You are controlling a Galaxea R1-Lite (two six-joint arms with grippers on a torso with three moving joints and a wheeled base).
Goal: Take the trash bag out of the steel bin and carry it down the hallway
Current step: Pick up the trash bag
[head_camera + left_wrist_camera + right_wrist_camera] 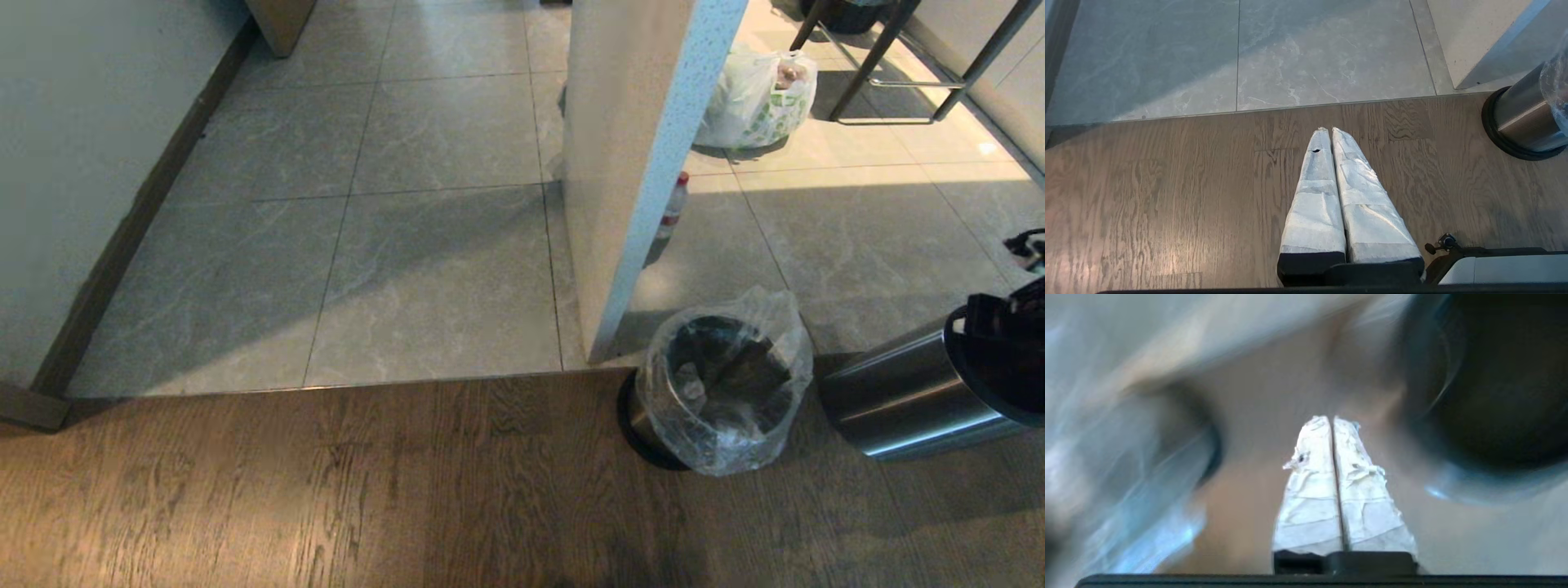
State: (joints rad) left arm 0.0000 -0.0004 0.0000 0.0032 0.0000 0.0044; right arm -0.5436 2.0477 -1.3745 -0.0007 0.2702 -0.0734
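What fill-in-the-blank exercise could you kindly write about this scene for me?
The trash bag lines the steel bin, which stands on the ___ floor.
The right gripper is ___ and empty.
The white bag on the tiles has ___ print.
Missing: wood; shut; green.

The head view looked forward and steeply down from well above the floor, taking in the wood planks (326, 490), the tiles (424, 269), a white partition (629, 163) and the bin (653, 425) from some way off. The left wrist view sat low behind its claw (1327, 130), facing along the planks toward the tile edge; it shared the bin's side and the partition's foot with the head view. The right wrist view looked past its claw (1331, 418), close to blurred plastic.
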